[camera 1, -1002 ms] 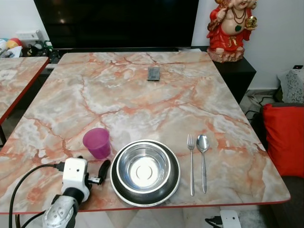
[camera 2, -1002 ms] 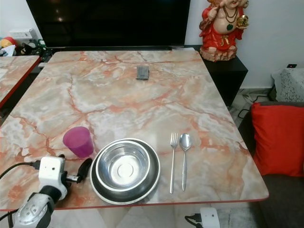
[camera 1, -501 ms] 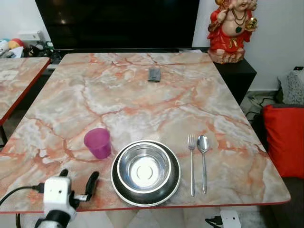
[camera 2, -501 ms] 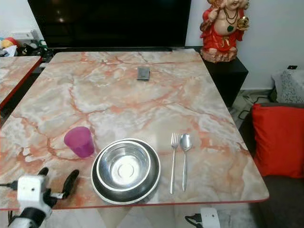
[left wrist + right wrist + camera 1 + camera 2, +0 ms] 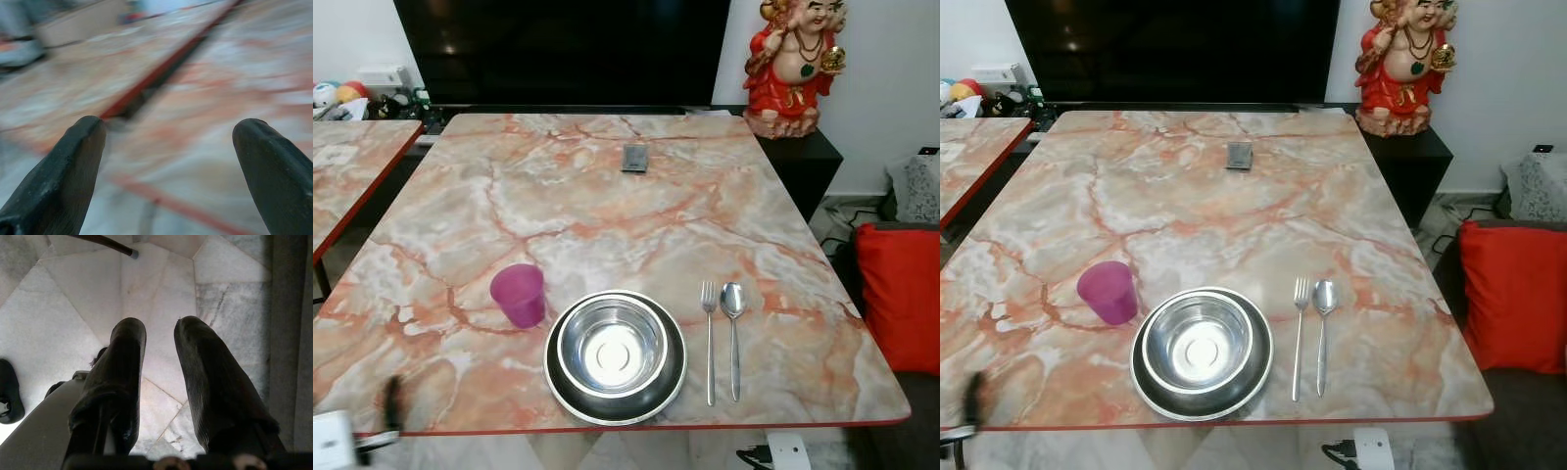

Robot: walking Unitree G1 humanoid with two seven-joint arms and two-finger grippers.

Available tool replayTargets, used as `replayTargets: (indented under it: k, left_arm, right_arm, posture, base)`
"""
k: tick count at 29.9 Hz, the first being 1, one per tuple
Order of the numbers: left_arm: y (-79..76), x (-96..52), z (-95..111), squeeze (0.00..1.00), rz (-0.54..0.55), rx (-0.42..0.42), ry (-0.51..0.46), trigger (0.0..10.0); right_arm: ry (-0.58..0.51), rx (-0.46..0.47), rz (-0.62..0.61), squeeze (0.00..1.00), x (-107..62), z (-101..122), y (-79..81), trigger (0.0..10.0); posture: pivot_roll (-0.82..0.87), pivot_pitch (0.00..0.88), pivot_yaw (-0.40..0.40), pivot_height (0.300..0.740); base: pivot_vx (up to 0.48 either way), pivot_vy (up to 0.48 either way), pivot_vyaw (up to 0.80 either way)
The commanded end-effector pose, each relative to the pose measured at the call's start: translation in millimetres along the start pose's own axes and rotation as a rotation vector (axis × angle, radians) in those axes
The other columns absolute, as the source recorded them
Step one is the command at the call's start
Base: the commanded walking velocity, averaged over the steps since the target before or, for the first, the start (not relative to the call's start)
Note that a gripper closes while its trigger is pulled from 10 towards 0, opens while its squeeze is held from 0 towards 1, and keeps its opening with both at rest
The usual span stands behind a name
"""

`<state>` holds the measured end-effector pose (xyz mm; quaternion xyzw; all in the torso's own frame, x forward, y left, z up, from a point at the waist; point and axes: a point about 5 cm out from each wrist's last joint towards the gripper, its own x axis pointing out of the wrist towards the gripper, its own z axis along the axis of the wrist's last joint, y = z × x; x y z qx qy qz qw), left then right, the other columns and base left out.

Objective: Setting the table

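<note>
The left end effector (image 5: 166, 147), fingers wide and empty, is hanging near the desk (image 5: 607, 206) edge left of the bowl (image 5: 612, 348); keeping it clear of the pink cup (image 5: 519, 294) looks wise.

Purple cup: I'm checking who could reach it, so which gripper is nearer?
Left. The left gripper is at the table's near edge, well to the left of the purple cup; the right gripper hangs over the floor.

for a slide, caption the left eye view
Place setting: purple cup, steel bowl on plate, fork and spoon.
</note>
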<state>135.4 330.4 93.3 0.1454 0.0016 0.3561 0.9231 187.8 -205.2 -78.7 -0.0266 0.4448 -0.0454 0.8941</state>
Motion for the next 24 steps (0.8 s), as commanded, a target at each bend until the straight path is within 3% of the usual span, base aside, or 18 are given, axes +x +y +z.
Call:
replayTargets:
  k: [1, 4, 8, 13, 17, 19, 20, 24]
  left_arm:
    - [17.3, -0.7, -12.5, 0.00, 0.098, 0.057, 0.059, 10.0]
    - [29.0, 3.1, -32.2, 0.00, 0.155, 0.154, 0.167, 10.0]
    - [31.6, 9.4, -51.1, 0.00, 0.200, 0.257, 0.304, 10.0]
    - [25.9, 12.9, -77.1, 0.00, 0.249, 0.262, 0.452, 10.0]
    - [4.0, 7.6, -100.9, 0.00, 0.126, 0.215, 0.593, 10.0]
    - [-16.1, 1.9, -111.5, 0.00, -0.015, 0.201, 0.655, 10.0]
    - [-35.7, -6.8, -121.1, 0.00, -0.146, 0.181, 0.724, 10.0]
    - [-53.4, -12.8, -125.6, 0.00, -0.222, 0.160, 0.751, 10.0]
  right_arm:
    - [0.017, 0.005, 0.001, 0.00, -0.4, -3.6, 1.6, 10.0]
    - [0.018, 0.006, 0.000, 0.00, -0.4, -3.6, 2.1, 10.0]
    - [0.021, 0.005, -0.007, 0.00, -0.4, -4.2, 3.0, 10.0]
    - [0.023, 0.013, -0.012, 0.00, -0.5, -5.3, 5.0, 10.0]
    - [0.025, 0.016, -0.015, 0.00, -0.5, -5.9, 6.4, 10.0]
    - [0.025, 0.021, -0.020, 0.00, -0.6, -6.3, 7.0, 10.0]
    - [0.026, 0.026, -0.025, 0.00, -0.6, -6.6, 7.4, 10.0]
    - [0.027, 0.028, -0.028, 0.00, -0.7, -6.8, 7.7, 10.0]
  posture:
    - [0.08, 0.054, -0.016, 0.740]
    - [0.09, 0.055, -0.012, 0.740]
    - [0.08, 0.054, 0.000, 0.740]
    - [0.07, 0.049, 0.011, 0.740]
    - [0.06, 0.048, 0.021, 0.740]
    - [0.05, 0.048, 0.024, 0.740]
    - [0.05, 0.048, 0.026, 0.740]
    - [0.04, 0.047, 0.024, 0.740]
  base:
    - [0.000, 0.000, 0.00]
    - [0.000, 0.000, 0.00]
    - [0.000, 0.000, 0.00]
    - [0.000, 0.000, 0.00]
    - [0.000, 0.000, 0.00]
    - [0.000, 0.000, 0.00]
    - [0.000, 0.000, 0.00]
    - [0.000, 0.000, 0.00]
